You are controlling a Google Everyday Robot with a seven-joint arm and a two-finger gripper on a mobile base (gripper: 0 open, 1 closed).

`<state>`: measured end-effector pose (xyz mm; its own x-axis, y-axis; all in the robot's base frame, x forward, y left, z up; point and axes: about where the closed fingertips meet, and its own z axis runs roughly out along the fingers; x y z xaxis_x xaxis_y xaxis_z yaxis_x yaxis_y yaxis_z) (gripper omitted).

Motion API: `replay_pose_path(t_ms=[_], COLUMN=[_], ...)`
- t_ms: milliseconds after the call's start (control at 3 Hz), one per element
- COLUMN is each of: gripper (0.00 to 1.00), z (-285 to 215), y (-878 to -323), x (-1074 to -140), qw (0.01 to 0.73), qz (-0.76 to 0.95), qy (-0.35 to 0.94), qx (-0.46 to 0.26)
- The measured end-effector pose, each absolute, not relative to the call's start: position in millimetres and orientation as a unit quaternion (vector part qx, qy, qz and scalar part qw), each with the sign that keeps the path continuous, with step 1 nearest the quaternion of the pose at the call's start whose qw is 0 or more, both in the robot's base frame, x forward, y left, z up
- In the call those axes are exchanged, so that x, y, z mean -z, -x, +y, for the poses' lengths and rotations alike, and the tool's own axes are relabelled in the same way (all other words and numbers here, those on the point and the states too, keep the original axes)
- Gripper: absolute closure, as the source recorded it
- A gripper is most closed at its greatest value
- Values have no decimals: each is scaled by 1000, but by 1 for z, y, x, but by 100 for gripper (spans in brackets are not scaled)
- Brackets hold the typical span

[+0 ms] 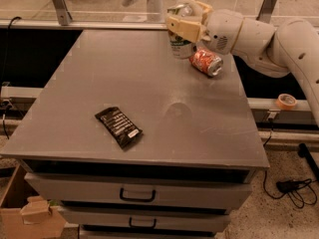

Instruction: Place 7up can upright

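Note:
The 7up can (180, 45), silvery-white with green lettering, is held upright in the air over the far right part of the grey table (124, 83). My gripper (182, 25) sits over its upper half with beige fingers (183, 30) around it. Its base is clear of the table surface. The white arm reaches in from the right.
A red-orange dented can (206, 61) lies on its side just right of the 7up can. A black snack wrapper (118, 127) lies near the table's front left. A tape roll (286, 101) sits on a ledge at right. Drawers are below the table front.

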<state>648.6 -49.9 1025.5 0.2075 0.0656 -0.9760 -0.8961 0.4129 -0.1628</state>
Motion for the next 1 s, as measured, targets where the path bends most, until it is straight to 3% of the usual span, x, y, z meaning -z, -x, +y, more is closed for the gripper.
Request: replay_pose_path(t_ms=[1000], gripper=[100], z=[-72], y=[-606], x=[-980], qw=[641], qz=[483], qy=[416], qx=[-427])
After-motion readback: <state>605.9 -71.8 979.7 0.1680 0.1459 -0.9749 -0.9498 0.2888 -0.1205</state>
